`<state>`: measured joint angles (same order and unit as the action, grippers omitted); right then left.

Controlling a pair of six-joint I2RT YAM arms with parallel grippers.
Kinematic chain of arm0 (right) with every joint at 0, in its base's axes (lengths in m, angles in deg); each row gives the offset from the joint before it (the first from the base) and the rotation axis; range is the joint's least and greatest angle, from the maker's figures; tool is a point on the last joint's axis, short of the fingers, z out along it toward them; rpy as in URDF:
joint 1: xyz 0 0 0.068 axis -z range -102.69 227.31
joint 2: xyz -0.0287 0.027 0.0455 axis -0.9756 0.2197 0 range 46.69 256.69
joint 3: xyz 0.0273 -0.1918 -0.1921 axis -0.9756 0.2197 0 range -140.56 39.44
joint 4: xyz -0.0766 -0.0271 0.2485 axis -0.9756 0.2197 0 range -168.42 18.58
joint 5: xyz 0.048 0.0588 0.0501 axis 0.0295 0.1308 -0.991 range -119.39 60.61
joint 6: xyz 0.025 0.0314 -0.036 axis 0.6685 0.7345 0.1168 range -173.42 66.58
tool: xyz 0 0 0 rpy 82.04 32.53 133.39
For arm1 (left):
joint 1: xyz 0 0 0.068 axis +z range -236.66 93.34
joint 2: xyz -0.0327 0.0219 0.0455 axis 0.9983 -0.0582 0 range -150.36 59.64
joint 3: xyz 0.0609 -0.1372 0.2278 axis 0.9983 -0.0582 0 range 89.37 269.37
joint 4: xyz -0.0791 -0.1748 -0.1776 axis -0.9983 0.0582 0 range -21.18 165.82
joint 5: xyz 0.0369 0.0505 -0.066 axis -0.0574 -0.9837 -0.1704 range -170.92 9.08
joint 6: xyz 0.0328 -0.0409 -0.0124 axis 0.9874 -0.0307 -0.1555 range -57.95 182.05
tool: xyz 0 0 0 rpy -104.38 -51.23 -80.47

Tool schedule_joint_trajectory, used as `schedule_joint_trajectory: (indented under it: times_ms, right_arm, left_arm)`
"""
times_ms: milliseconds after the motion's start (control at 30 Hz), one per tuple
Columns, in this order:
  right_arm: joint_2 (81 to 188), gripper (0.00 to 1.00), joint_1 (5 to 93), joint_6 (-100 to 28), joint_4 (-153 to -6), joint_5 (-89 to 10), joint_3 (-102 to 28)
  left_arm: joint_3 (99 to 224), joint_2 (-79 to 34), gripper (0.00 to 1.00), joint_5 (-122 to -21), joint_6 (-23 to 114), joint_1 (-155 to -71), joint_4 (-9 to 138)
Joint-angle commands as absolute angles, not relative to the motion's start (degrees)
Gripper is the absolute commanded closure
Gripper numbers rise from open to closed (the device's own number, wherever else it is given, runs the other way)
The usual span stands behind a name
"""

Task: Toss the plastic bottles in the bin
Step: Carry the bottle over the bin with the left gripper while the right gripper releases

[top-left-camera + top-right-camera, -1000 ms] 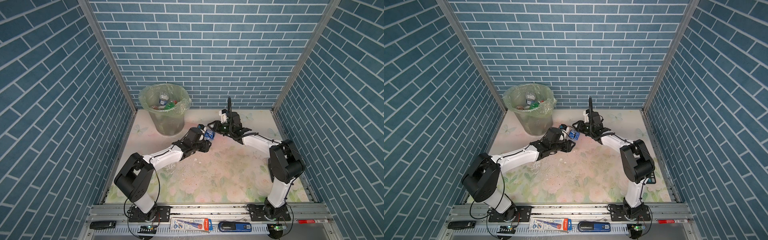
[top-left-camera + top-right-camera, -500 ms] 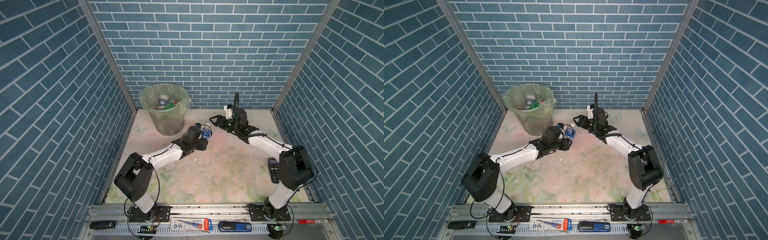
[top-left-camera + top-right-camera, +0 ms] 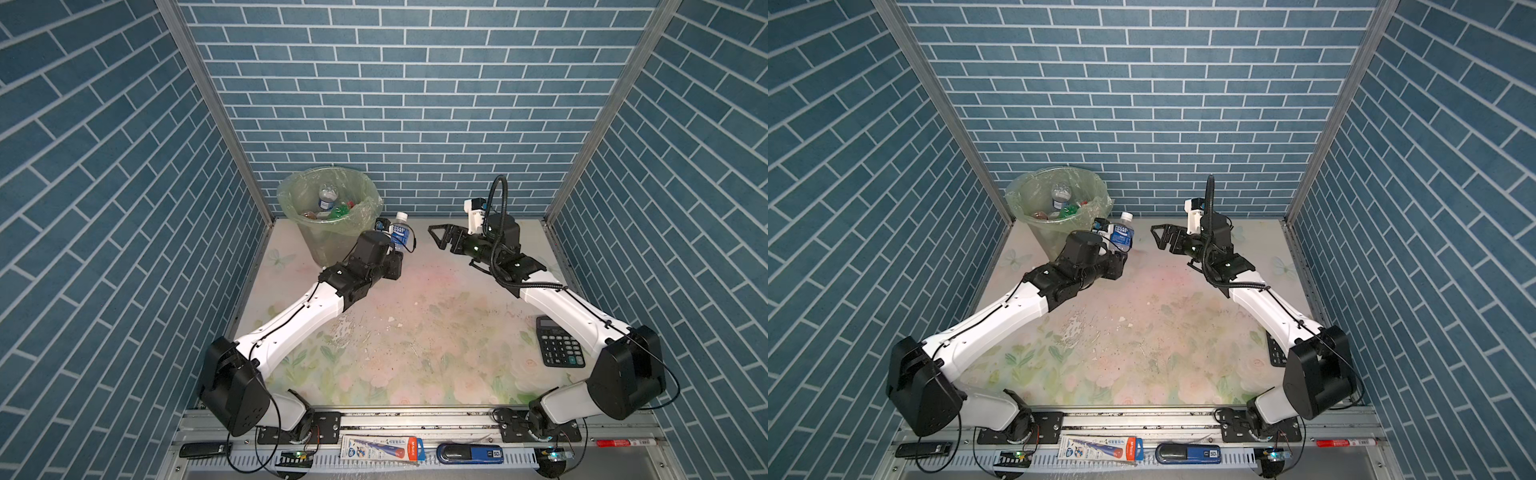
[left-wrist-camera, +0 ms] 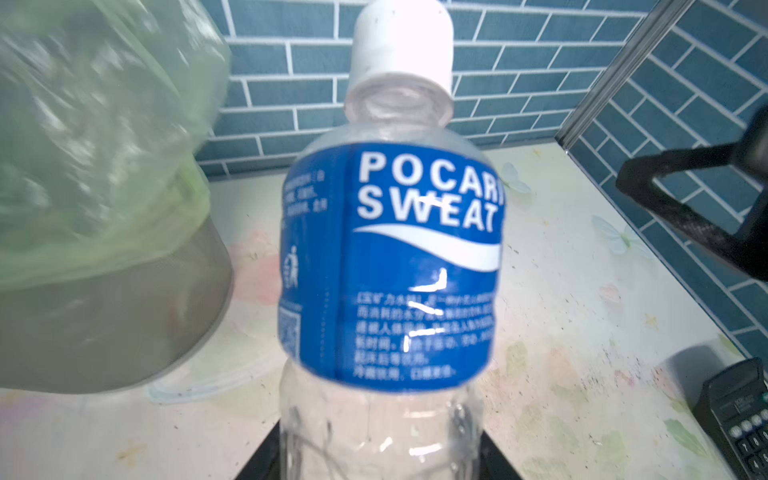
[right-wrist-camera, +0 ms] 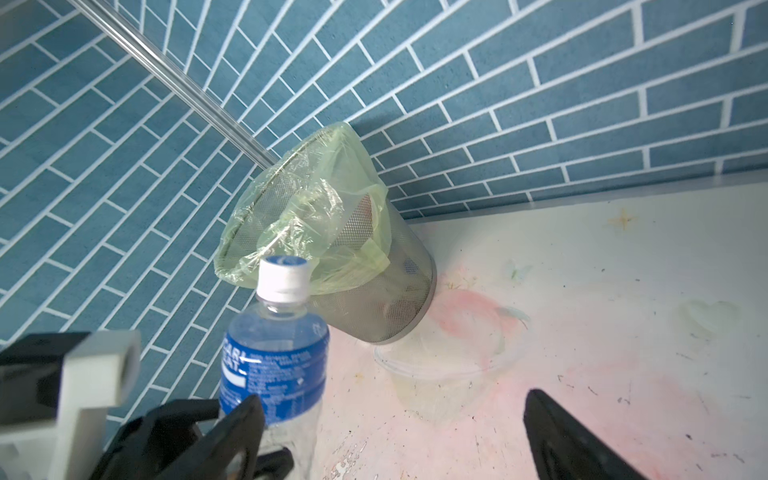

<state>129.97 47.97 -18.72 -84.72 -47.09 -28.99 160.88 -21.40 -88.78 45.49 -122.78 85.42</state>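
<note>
a clear plastic bottle (image 4: pixel 390 270) with a blue pocari sweat label and a white cap is standing upright, lifted off the bench (image 3: pixel 415 332), just beside the bin (image 3: pixel 320 245) and right of its rim in both top views. the left fingers (image 4: pixel 259 463) are clamping its clear lower body. the right fingers (image 5: pixel 573 449) are hanging wide apart, gripping nothing, near the bottle but not touching it. the bin, grey mesh under a pale green bag, is sitting in the far left corner and holding other bottles (image 3: pixel 328 199). a black calculator (image 3: pixel 559 347) is lying well apart, by the right arm.
</note>
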Motion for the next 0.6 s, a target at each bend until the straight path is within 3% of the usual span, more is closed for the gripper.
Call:
schedule_joint_trajectory:
  times_ms: [0,200,567]
  right_arm:
    - [127.36,0.01,45.09,-26.39,-81.93,-45.08,-29.94]
    - [126.86,0.01,37.73,-38.47,-77.54,-40.71,-35.57]
    - [127.46,0.01,33.29,-44.34,-77.57,-40.45,-40.19]
  left_arm:
    - [165.56,-20.52,0.49,-91.74,49.35,-120.94,90.88]
    - [176.6,-21.35,0.49,-96.32,52.92,-117.66,96.75]
    - [196.28,-23.7,0.49,-102.85,59.56,-111.94,100.02]
